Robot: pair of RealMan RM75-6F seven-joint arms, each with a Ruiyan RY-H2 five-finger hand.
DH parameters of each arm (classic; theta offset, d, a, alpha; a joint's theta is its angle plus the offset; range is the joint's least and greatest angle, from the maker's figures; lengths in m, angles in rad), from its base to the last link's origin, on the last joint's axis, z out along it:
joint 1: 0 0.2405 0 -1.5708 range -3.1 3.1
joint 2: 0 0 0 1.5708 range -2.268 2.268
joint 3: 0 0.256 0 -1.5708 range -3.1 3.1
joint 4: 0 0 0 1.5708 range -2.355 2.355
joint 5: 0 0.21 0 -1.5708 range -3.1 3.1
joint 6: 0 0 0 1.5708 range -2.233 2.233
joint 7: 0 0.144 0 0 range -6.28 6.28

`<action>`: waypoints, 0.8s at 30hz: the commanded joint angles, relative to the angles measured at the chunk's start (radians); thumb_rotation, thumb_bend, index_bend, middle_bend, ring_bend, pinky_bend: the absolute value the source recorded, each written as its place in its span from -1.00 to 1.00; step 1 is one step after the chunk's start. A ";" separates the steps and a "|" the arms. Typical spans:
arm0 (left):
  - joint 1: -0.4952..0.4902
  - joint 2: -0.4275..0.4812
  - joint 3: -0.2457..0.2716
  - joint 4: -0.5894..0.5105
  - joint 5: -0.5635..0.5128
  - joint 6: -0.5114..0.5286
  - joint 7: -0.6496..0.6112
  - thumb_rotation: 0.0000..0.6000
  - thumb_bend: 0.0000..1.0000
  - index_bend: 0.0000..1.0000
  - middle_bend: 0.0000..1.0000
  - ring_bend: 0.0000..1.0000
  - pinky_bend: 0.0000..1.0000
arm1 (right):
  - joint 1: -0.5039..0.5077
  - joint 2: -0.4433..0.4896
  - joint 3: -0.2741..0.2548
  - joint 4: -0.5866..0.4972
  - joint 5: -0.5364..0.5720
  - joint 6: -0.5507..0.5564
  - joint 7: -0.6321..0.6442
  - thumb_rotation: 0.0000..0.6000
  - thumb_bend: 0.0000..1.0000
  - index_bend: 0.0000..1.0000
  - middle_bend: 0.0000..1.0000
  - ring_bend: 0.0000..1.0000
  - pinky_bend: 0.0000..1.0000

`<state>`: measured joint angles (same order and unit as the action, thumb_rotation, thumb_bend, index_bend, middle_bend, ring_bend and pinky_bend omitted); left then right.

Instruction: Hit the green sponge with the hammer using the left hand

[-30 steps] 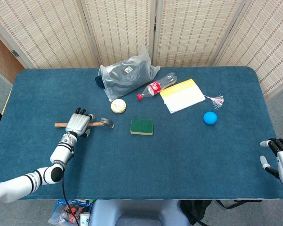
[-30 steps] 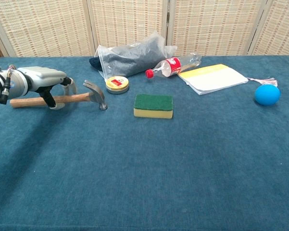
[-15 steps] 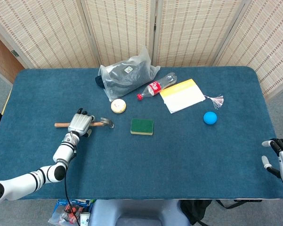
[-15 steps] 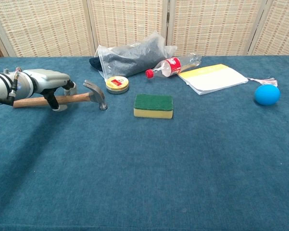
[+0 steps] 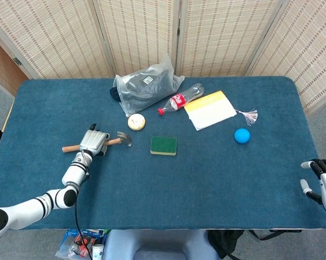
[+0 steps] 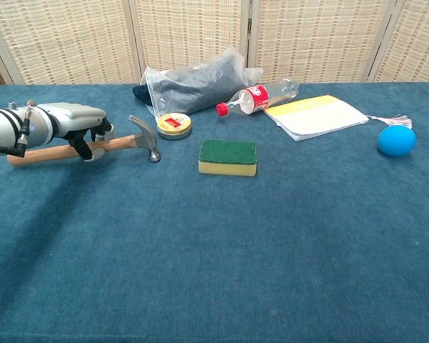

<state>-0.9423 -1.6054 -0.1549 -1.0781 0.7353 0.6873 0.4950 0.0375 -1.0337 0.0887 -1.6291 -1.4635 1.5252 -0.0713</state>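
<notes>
My left hand (image 5: 93, 143) (image 6: 75, 123) grips the wooden handle of the hammer (image 5: 121, 140) (image 6: 132, 141) near its middle. The hammer lies nearly flat, its metal head on the table and pointing right toward the green sponge (image 5: 163, 145) (image 6: 228, 156). That sponge, green on top with a yellow base, lies flat on the blue table a short way right of the hammer head. My right hand (image 5: 323, 184) hangs off the table's right edge, fingers apart, holding nothing.
A round tin (image 5: 136, 122) (image 6: 174, 125) sits just behind the hammer head. Further back lie a plastic bag (image 5: 146, 85), a bottle (image 5: 179, 99) and a yellow-edged notepad (image 5: 210, 110). A blue ball (image 5: 242, 135) (image 6: 396, 141) rests at the right.
My left hand has closed around the hammer handle and turned it slightly; the head has swung toward the back and shifted a little toward the sponge. The right hand has barely moved.
</notes>
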 commanded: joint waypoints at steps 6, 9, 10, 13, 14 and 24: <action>0.052 0.028 -0.050 -0.013 0.247 -0.006 -0.310 1.00 0.15 0.27 0.43 0.09 -0.25 | -0.002 0.003 0.001 -0.012 0.000 0.005 -0.012 1.00 -0.38 -0.26 -0.31 -0.48 -0.41; 0.071 0.043 -0.053 -0.017 0.378 0.027 -0.454 1.00 0.16 0.31 0.50 0.26 0.20 | -0.002 0.005 0.002 -0.017 -0.001 0.006 -0.016 1.00 -0.38 -0.26 -0.31 -0.48 -0.41; 0.077 0.048 -0.050 -0.014 0.436 0.048 -0.517 1.00 0.15 0.32 0.51 0.29 0.30 | -0.001 0.005 0.002 -0.019 -0.001 0.006 -0.018 1.00 -0.38 -0.26 -0.31 -0.48 -0.41; 0.084 0.056 -0.031 0.003 0.576 0.114 -0.673 1.00 0.16 0.34 0.55 0.40 0.61 | 0.000 0.005 0.001 -0.024 -0.004 0.004 -0.021 1.00 -0.38 -0.26 -0.31 -0.48 -0.41; 0.085 0.056 -0.025 0.010 0.614 0.140 -0.715 1.00 0.16 0.35 0.56 0.42 0.70 | 0.001 0.005 0.001 -0.025 -0.005 0.003 -0.023 1.00 -0.38 -0.26 -0.31 -0.48 -0.41; 0.051 0.047 0.023 0.044 0.813 0.272 -0.992 1.00 0.16 0.37 0.59 0.73 0.98 | 0.002 0.007 -0.002 -0.037 -0.010 0.000 -0.034 1.00 -0.38 -0.26 -0.31 -0.48 -0.41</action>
<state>-0.8813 -1.5545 -0.1415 -1.0409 1.5311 0.9473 -0.4737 0.0396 -1.0273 0.0868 -1.6656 -1.4732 1.5253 -0.1050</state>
